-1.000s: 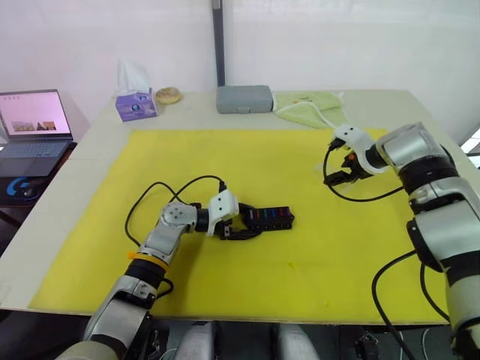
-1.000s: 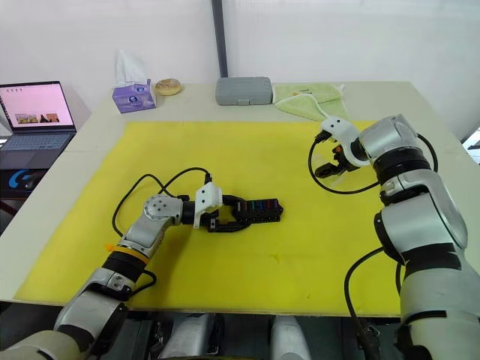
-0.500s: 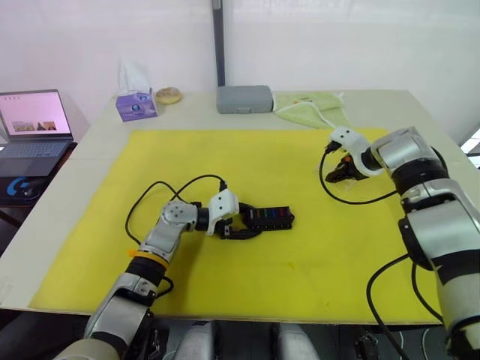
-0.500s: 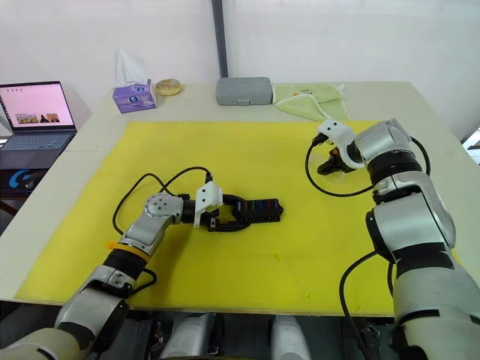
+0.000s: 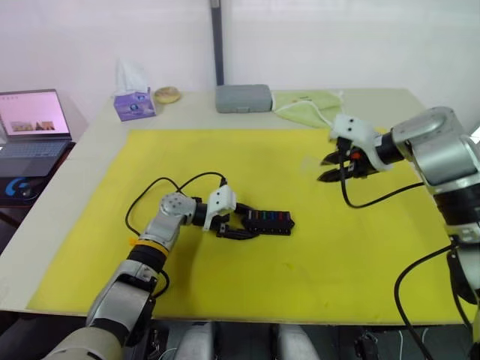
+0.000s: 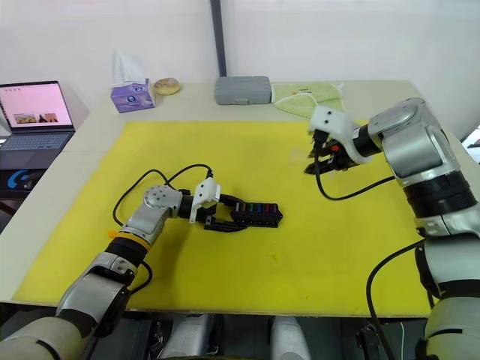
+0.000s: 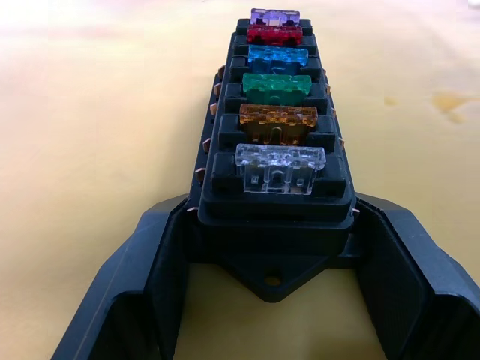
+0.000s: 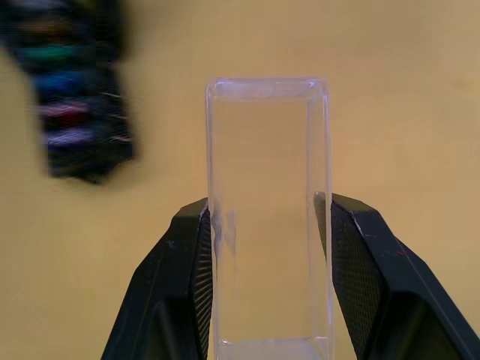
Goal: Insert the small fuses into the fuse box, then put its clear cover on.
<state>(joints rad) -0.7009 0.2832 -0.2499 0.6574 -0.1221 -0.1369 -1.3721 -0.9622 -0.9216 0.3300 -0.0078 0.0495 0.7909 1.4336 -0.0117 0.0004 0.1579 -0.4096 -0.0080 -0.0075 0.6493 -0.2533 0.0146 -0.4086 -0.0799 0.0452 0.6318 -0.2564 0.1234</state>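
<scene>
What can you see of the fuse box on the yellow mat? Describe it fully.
The fuse box is a small black plastic block with bumpy edges, lying flat on the yellow mat. Six fuses sit in a row in its slots: clear, amber, green, blue, red and purple. It has a tab with a hole at its near end. The left end effector grips that end, one finger on each side. No cover is on it.

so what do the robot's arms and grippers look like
Both arms are silver-grey metal segments with black joints and loose black cables looping along them. The left arm has an orange band at the forearm. Each ends in a white wrist housing and a black two-fingered left gripper and right gripper.
</scene>
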